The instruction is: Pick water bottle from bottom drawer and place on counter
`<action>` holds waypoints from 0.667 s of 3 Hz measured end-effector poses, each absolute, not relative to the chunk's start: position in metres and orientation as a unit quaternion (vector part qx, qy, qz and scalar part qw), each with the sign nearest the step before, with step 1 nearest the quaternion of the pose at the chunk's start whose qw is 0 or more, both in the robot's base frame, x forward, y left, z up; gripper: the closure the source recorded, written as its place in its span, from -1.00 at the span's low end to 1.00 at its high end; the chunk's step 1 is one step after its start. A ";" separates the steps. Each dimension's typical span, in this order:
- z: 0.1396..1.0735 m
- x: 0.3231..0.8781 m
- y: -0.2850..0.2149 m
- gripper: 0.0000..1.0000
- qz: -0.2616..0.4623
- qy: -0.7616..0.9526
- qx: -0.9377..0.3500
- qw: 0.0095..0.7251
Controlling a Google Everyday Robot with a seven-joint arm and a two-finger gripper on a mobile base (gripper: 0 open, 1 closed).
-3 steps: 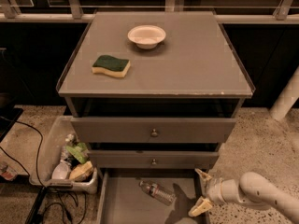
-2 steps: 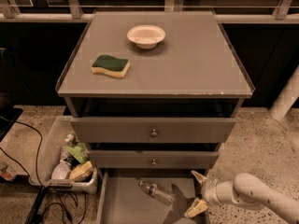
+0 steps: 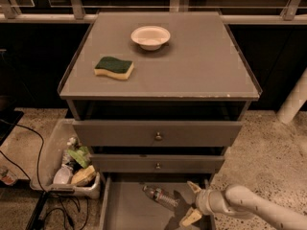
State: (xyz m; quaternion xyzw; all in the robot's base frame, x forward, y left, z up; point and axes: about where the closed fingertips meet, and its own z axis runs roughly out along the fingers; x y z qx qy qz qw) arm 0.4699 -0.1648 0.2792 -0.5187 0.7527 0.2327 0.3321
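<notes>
The water bottle [image 3: 160, 196] lies on its side on the grey floor of the open bottom drawer [image 3: 125, 210], at the bottom of the camera view. My gripper [image 3: 193, 202] comes in from the lower right and sits inside the drawer just right of the bottle. Its two pale fingers are spread apart, one at the back [image 3: 194, 187] and one at the front [image 3: 191, 218], with nothing between them. The counter [image 3: 192, 61] is the broad grey cabinet top above.
A white bowl [image 3: 150, 36] and a green-and-yellow sponge [image 3: 114, 67] sit on the counter. Two closed drawer fronts with knobs [image 3: 158, 136] are above the open drawer. A bin of clutter [image 3: 72, 164] and cables [image 3: 29, 166] lie on the floor at left.
My gripper has moved left along the drawer, closer to the bottle. The bottle has not moved.
</notes>
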 end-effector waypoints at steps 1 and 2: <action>0.242 0.467 -0.150 -1.00 0.235 0.759 -0.514 0.324; 0.208 0.471 -0.137 -1.00 0.223 0.764 -0.512 0.323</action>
